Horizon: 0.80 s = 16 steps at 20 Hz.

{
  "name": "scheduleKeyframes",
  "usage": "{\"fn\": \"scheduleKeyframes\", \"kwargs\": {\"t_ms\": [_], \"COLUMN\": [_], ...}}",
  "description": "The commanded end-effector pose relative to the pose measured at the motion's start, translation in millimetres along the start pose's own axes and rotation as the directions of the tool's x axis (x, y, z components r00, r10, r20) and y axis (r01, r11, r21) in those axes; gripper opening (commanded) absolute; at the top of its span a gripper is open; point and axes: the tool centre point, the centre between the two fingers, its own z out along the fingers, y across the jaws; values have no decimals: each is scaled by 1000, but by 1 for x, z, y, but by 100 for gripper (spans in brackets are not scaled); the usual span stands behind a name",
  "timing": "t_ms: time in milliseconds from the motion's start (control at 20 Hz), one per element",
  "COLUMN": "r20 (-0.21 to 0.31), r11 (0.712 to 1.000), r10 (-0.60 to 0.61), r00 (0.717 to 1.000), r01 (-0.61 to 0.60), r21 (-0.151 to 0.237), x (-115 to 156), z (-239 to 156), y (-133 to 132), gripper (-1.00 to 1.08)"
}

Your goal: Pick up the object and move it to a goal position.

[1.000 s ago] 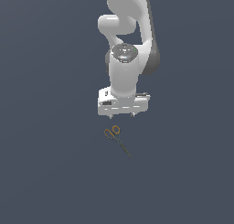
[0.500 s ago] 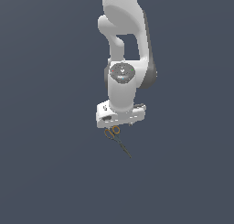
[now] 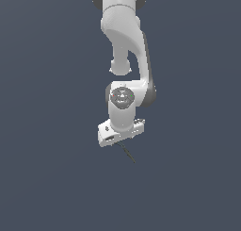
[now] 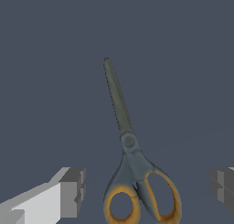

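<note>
The scissors [image 4: 132, 168] lie flat on the dark grey surface, with orange and olive-yellow handle loops and thin dark blades. In the wrist view the handles sit between my two fingertips [image 4: 73, 191], which stand wide apart, one on each side, not touching them. My gripper [image 4: 146, 189] is open. In the exterior view my hand [image 3: 120, 132] has come down low over the scissors; only the dark blades [image 3: 127, 152] stick out below it, and the handles are hidden behind the hand.
The plain dark grey surface [image 3: 47, 178] spreads all around. The white arm [image 3: 124, 46] reaches down from the top of the exterior view.
The arm has lowered steadily onto the scissors. The handle loops, seen below the hand earlier, are now hidden behind it. The scissors have not moved.
</note>
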Motion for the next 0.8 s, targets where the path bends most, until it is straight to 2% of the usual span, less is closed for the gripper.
{"fn": "scheduleKeyframes", "kwargs": {"t_ms": [0, 500, 750], "r20": [0, 1, 1], "r11": [1000, 999, 999], "r10": [-23, -39, -41], "r00": [1000, 999, 999], "r01": [23, 39, 41], "r21": [0, 1, 0], "x": [3, 4, 4], "z": [8, 19, 39], "y": [3, 5, 4], "gripper": [100, 100, 100]}}
